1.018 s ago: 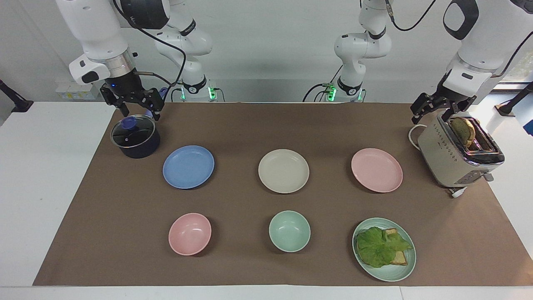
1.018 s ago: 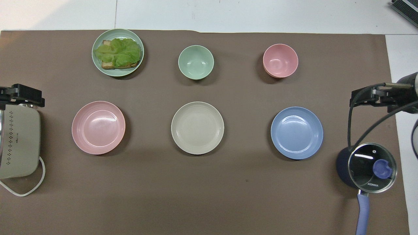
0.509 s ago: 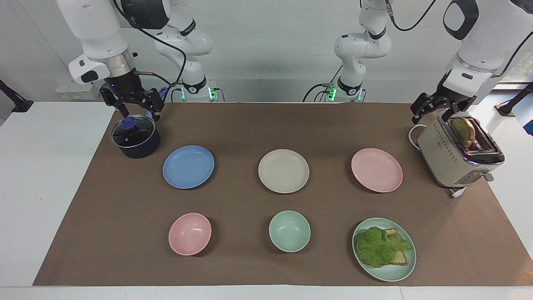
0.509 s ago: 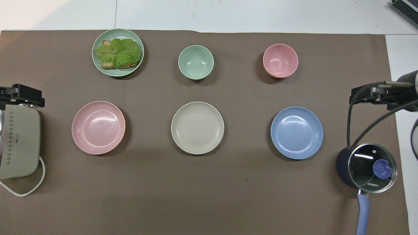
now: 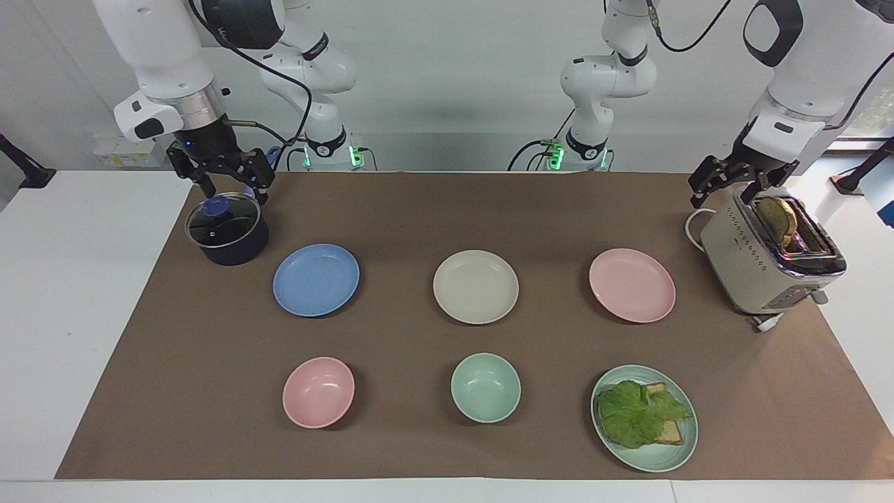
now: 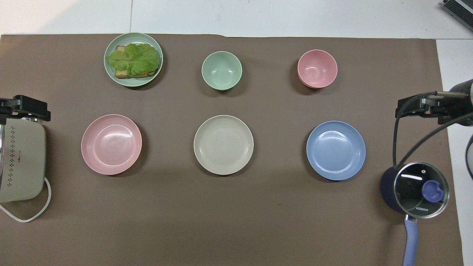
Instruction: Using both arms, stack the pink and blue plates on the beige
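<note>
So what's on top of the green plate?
On the green plate lies toast with a big lettuce leaf over it. The leaf covers most of the toast, so anything between them is hidden.

from overhead i lose most of the toaster (image 6: 22, 162) past the picture's edge, and the saucepan's handle (image 6: 410, 242) runs off the bottom. only the tips of the left gripper (image 6: 27, 107) and right gripper (image 6: 414, 109) show there. in the facing view both arms' upper links are cropped, and lettuce (image 5: 637, 413) hides most of the toast.
</note>
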`<act>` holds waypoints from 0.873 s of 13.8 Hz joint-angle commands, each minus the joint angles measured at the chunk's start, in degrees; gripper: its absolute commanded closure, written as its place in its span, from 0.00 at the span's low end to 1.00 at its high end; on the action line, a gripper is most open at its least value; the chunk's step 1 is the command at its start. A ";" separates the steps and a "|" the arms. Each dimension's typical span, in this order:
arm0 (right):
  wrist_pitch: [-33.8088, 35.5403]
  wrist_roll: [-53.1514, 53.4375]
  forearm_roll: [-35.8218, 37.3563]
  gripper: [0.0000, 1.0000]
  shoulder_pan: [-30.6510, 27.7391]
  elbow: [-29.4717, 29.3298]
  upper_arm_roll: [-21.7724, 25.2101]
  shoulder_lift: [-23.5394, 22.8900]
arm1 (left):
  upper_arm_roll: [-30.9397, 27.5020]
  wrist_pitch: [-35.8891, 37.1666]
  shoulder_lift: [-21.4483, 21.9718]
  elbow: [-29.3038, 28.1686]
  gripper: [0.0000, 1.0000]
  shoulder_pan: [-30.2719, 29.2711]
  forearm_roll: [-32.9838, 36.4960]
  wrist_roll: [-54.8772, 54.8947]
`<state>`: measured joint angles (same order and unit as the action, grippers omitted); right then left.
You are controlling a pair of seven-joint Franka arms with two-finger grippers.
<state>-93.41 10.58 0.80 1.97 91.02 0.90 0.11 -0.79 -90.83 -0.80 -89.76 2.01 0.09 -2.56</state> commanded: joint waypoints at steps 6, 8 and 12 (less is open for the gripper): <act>-0.19 -5.12 -1.33 0.00 -0.47 0.29 -0.11 0.07 | 0.27 -0.66 1.85 -6.72 0.00 -0.60 -0.70 -0.61; -0.10 -6.18 -1.33 0.00 -0.56 0.56 -0.02 0.24 | 0.00 -6.51 2.03 -13.83 0.00 -2.08 -0.70 -0.35; -0.28 -6.71 -1.41 0.00 -1.26 0.82 -0.02 0.33 | 0.00 -19.97 0.11 -25.01 0.00 -4.20 -0.70 -0.26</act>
<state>-93.41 5.98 0.77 1.78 91.27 1.18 0.09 -1.10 -105.46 -1.27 -109.45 -1.41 -0.09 -2.75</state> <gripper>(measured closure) 0.000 0.000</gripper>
